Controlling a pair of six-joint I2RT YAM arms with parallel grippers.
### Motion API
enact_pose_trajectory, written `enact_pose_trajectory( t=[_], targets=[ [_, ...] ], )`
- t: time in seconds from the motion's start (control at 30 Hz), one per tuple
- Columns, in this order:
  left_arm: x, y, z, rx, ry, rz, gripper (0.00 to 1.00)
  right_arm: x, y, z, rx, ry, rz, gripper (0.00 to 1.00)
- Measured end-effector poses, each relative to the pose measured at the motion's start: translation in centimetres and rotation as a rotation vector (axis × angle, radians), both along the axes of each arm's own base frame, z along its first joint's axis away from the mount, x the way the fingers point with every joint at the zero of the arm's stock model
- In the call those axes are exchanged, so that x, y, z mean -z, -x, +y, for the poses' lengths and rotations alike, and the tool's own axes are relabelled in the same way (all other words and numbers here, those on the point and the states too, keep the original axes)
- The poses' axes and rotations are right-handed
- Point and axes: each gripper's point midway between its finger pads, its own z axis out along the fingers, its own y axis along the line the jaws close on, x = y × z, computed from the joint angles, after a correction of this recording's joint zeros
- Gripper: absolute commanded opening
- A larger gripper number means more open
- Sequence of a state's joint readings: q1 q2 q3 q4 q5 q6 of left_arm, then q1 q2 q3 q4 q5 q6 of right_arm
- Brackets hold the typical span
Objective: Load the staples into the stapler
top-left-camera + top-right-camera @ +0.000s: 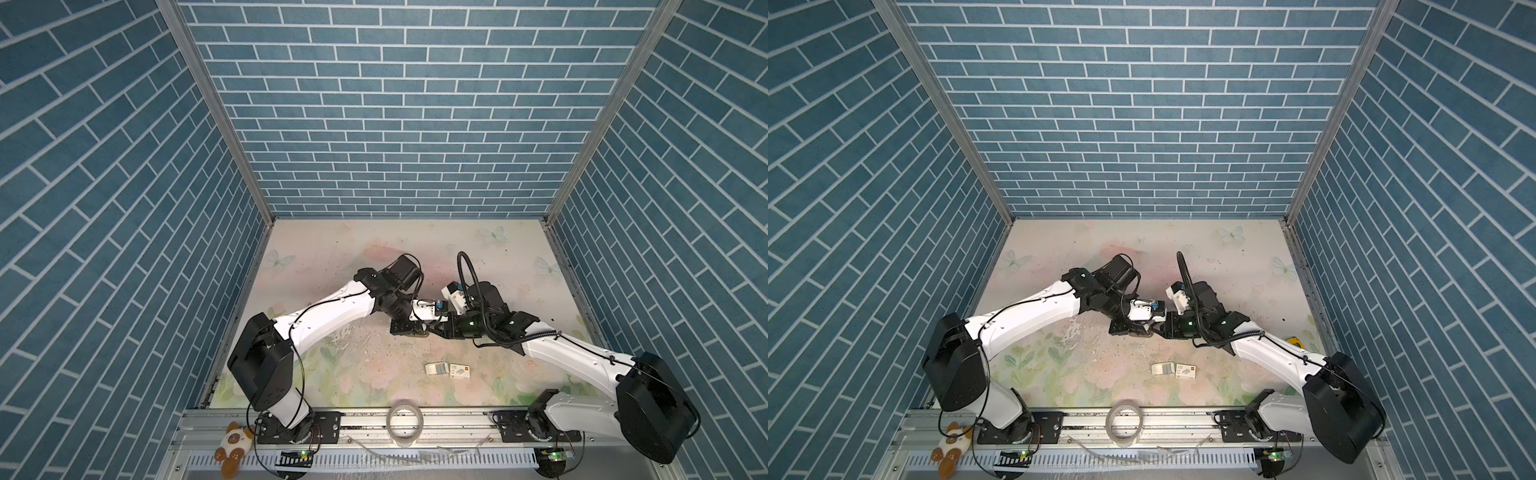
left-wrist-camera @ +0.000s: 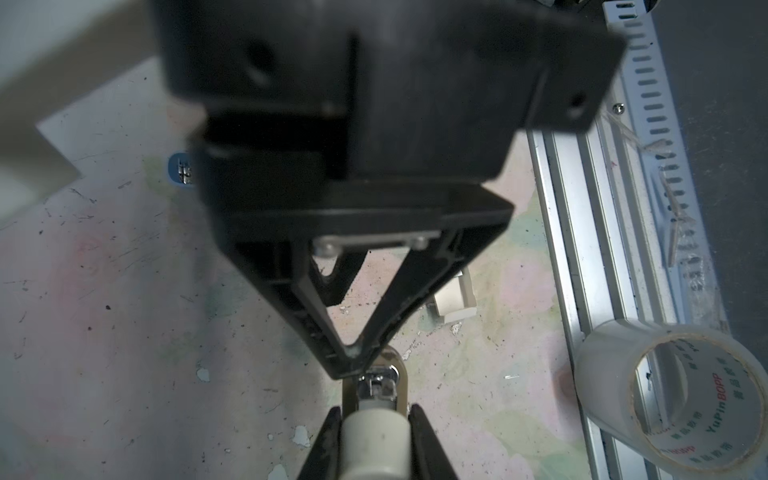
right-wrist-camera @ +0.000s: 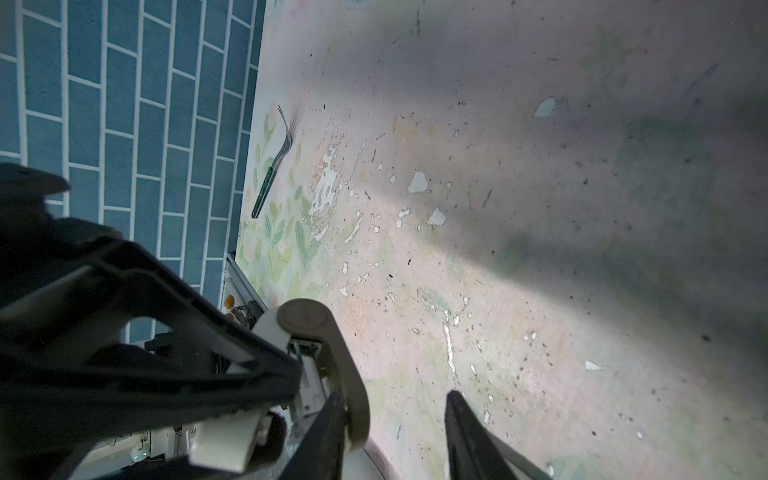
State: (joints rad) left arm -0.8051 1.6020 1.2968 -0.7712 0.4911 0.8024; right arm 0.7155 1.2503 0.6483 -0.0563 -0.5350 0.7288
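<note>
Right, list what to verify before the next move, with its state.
1. Hold: left gripper shut on stapler. Ok.
2. Access: lid swung up, magazine exposed. Ok.
3. Free hand: right gripper has its jaws apart and holds nothing, close beside the lid. Ok.
4. Supply: tray out of box, side by side, nothing over them. Ok.
5. Tray filled: cannot tell; a grey patch shows, but it is too small to tell.
6. Magazine empty: cannot tell.
</note>
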Motion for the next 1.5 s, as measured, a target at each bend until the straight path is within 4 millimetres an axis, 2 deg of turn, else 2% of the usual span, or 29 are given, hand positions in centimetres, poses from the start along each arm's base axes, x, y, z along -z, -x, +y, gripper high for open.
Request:
enact_pose_trajectory(
  t=[0.87, 1.27, 1.5],
  targets=[
    [-0.7, 0.0, -0.3, -0.056, 0.039, 0.073, 0.03, 1.3, -0.2, 0.2, 0.050, -0.033, -0.030, 0.39],
    [-4.1, -0.4, -2.0, -0.045, 0.140, 0.074, 0.02, 1.5, -0.5, 0.5, 0.072, -0.064, -0.056, 0.39],
    [-4.5, -0.2, -2.7, -0.047, 0.172, 0.114, 0.02, 0.9, -1.1, 1.0, 0.075, -0.092, -0.086, 0.41]
  ],
)
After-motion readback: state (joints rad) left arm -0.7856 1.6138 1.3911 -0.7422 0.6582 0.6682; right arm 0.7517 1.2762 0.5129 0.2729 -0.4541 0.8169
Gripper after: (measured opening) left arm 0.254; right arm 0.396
